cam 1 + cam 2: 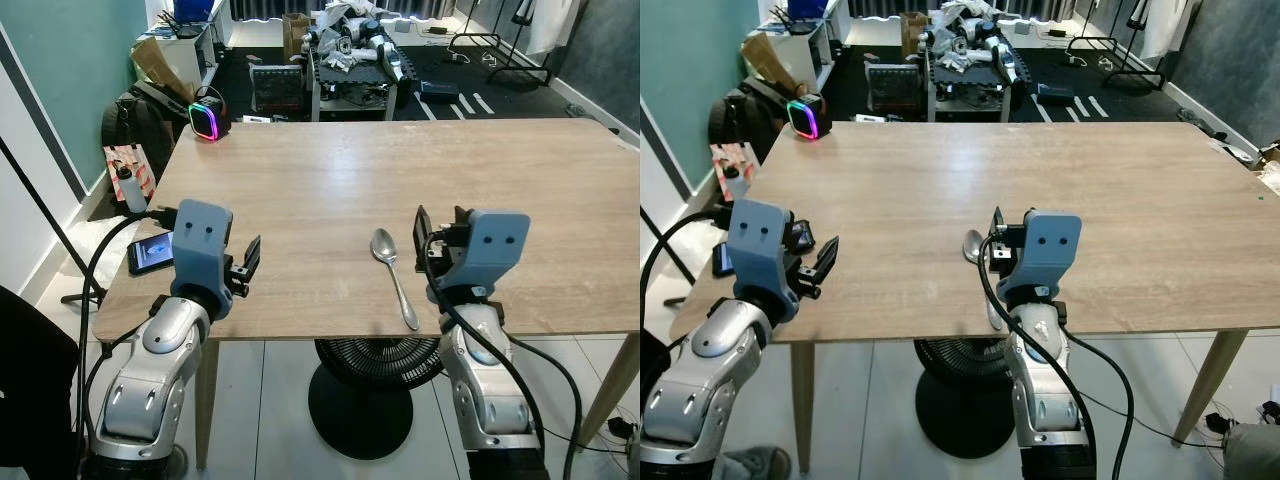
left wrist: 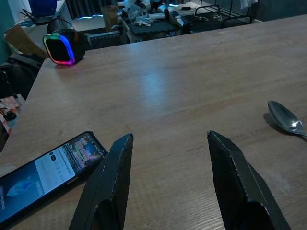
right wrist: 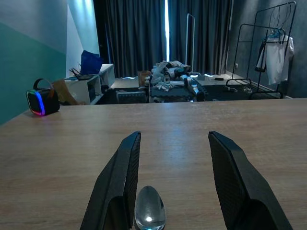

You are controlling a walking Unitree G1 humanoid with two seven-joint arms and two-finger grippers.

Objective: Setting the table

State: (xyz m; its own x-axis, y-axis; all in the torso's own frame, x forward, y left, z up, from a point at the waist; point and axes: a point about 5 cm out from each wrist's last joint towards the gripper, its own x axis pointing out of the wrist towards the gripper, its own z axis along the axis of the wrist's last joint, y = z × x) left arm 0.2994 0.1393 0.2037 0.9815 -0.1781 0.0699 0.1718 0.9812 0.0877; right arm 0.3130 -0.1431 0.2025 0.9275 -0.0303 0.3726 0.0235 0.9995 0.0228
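The right gripper (image 3: 170, 187), its two long black fingers spread wide and holding nothing, hovers low over the near edge of the light wooden rectangular table (image 1: 400, 180), with the shiny silver metal spoon (image 1: 393, 272) just beside its left finger. In the right wrist view the spoon's bowl (image 3: 149, 214) lies close against the inner side of one finger, inside the gap between the two. The spoon rests flat on the tabletop near the middle of the near edge, bowl pointing toward the far side and handle reaching almost to the near edge. The left gripper (image 2: 168, 177), also wide open and empty, is poised above the table's near left corner. Just beside it, at the left edge of the table, lies a black smartphone with a lit screen (image 2: 45, 175), partly overhanging the edge. A small black cube speaker with a glowing rainbow-coloured rim (image 1: 206, 118) sits at the far left corner. Under the table's near edge stands a black floor fan (image 1: 362, 385); beyond the far edge a dark rack heaped with grey robot parts (image 1: 350, 45) stands on the floor.
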